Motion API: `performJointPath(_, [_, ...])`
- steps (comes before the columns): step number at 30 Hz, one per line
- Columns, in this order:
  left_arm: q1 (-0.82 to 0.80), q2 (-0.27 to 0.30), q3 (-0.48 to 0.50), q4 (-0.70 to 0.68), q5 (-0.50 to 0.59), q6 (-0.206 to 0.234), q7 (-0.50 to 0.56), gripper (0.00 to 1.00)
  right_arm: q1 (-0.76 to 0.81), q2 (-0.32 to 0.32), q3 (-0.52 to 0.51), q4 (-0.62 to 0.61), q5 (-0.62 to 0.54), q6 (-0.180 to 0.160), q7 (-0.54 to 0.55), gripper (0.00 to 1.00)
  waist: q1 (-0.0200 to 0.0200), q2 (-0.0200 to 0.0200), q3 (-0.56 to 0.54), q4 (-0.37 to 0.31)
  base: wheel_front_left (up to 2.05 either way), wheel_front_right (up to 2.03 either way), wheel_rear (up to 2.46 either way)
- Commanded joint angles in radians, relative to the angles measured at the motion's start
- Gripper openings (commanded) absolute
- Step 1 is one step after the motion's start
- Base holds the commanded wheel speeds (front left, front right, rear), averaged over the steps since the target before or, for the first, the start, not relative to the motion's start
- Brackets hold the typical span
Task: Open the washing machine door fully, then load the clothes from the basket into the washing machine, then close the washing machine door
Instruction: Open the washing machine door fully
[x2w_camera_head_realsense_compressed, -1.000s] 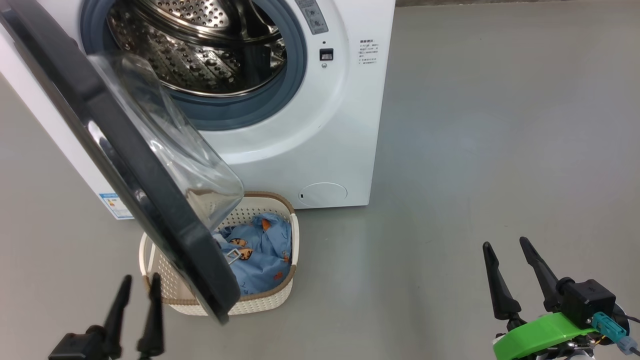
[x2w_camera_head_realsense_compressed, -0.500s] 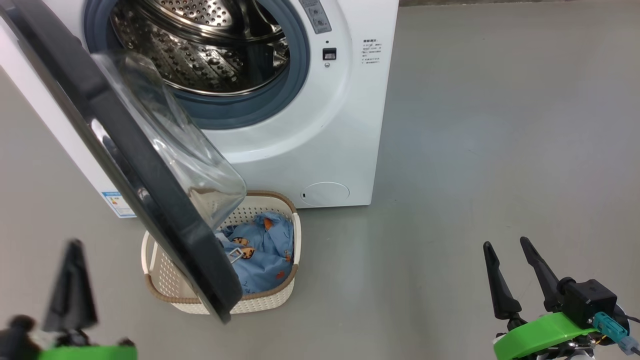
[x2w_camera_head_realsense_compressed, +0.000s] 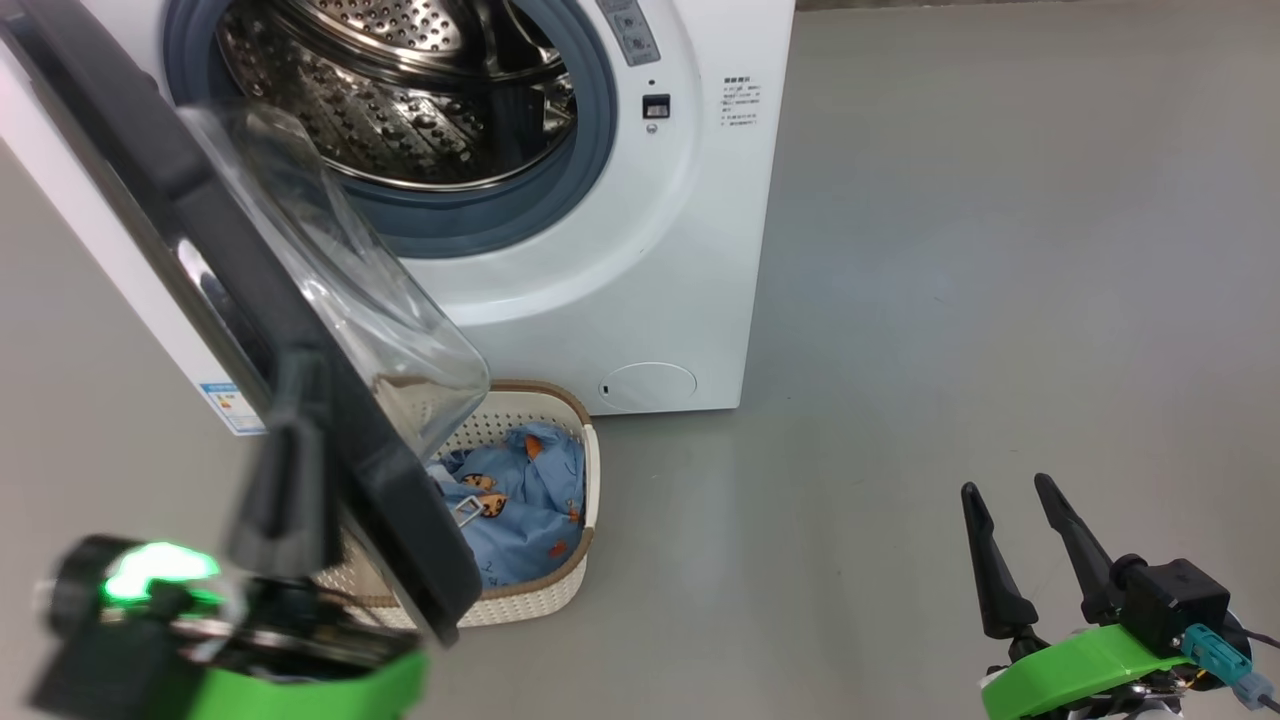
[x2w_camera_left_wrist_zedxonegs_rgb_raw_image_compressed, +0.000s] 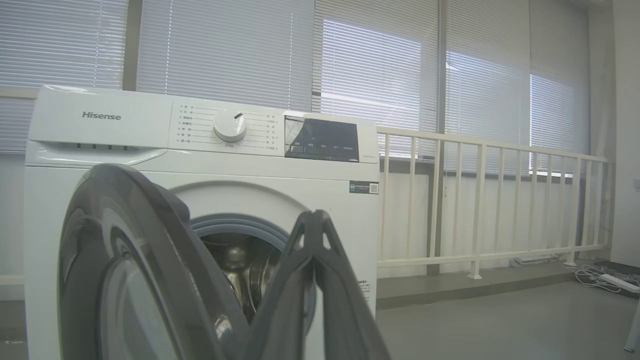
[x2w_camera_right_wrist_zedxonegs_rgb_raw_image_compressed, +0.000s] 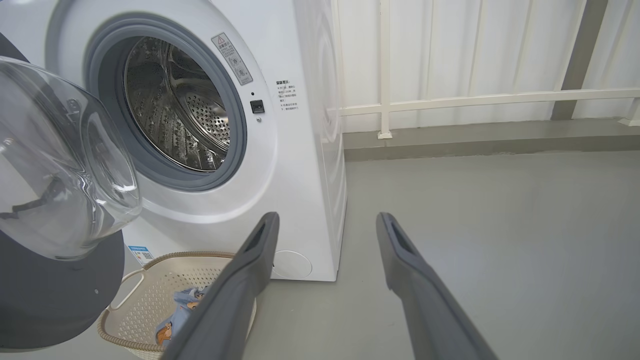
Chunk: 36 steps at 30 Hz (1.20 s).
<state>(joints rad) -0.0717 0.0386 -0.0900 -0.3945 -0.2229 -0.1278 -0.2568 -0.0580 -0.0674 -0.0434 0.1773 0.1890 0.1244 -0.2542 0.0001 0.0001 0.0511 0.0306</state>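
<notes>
The washing machine (x2w_camera_head_realsense_compressed: 600, 280) stands on the grey floor (x2w_camera_head_realsense_compressed: 950, 300) with its door (x2w_camera_head_realsense_compressed: 230, 300) swung out toward the robot, so the steel drum (x2w_camera_head_realsense_compressed: 400, 90) is open to see, and no fabric can be seen in the part of it that shows. The black rim of the door runs diagonally across the left of the head view, and its clear glass bowl (x2w_camera_head_realsense_compressed: 350, 300) bulges to the side of the opening. The basket (x2w_camera_head_realsense_compressed: 540, 590) sits on the floor just in front of the machine, below the lower edge of the door, which covers its left part in the head view. The clothes (x2w_camera_head_realsense_compressed: 520, 510) lie inside the basket, light blue with small orange figures. The left gripper (x2w_camera_head_realsense_compressed: 297, 375) is raised in front of the outer face of the door rim and looks blurred; in the left wrist view its fingers (x2w_camera_left_wrist_zedxonegs_rgb_raw_image_compressed: 300, 260) are pressed together to the tips, with nothing between them. If it touches the rim, I cannot tell. The right gripper (x2w_camera_head_realsense_compressed: 1005, 483) hangs low at the right, well apart from the machine and the basket, its two fingers (x2w_camera_right_wrist_zedxonegs_rgb_raw_image_compressed: 250, 270) spread wide and empty. Behind the machine there is a white railing (x2w_camera_left_wrist_zedxonegs_rgb_raw_image_compressed: 480, 200) and windows with blinds (x2w_camera_left_wrist_zedxonegs_rgb_raw_image_compressed: 370, 65).
</notes>
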Motion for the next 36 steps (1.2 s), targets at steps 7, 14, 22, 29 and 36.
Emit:
performJointPath(7, [-0.040,0.018,-0.123,0.008,0.017,-0.003,-0.005,0.00,-0.016,-0.003,0.037,-0.027,0.019,0.006,-0.008,1.00,0.0000,-0.0001,0.004,-0.006,0.00,0.00,0.00])
performJointPath(14, [-0.008,0.025,-0.227,0.123,0.011,-0.003,-0.005,0.00,-0.015,-0.005,0.037,-0.028,0.024,0.006,-0.008,1.00,0.0000,-0.0001,0.014,-0.006,0.00,0.00,0.00])
performJointPath(22, [-0.002,0.029,-0.280,0.226,0.013,-0.003,-0.005,0.00,-0.019,-0.007,0.039,-0.027,0.029,0.006,-0.008,1.00,0.0000,-0.0001,0.026,-0.008,0.00,0.00,0.00])
performJointPath(29, [0.000,0.027,-0.277,0.319,0.018,-0.003,-0.005,0.00,-0.027,-0.012,0.044,-0.024,0.031,0.006,-0.008,1.00,0.0000,-0.0001,0.040,-0.017,0.00,0.00,0.00])
performJointPath(36, [-0.012,0.019,-0.245,0.366,0.006,-0.003,-0.005,0.00,-0.034,-0.019,0.043,-0.020,0.035,0.006,-0.008,1.00,0.0000,-0.0001,0.055,-0.023,0.00,0.00,0.00])
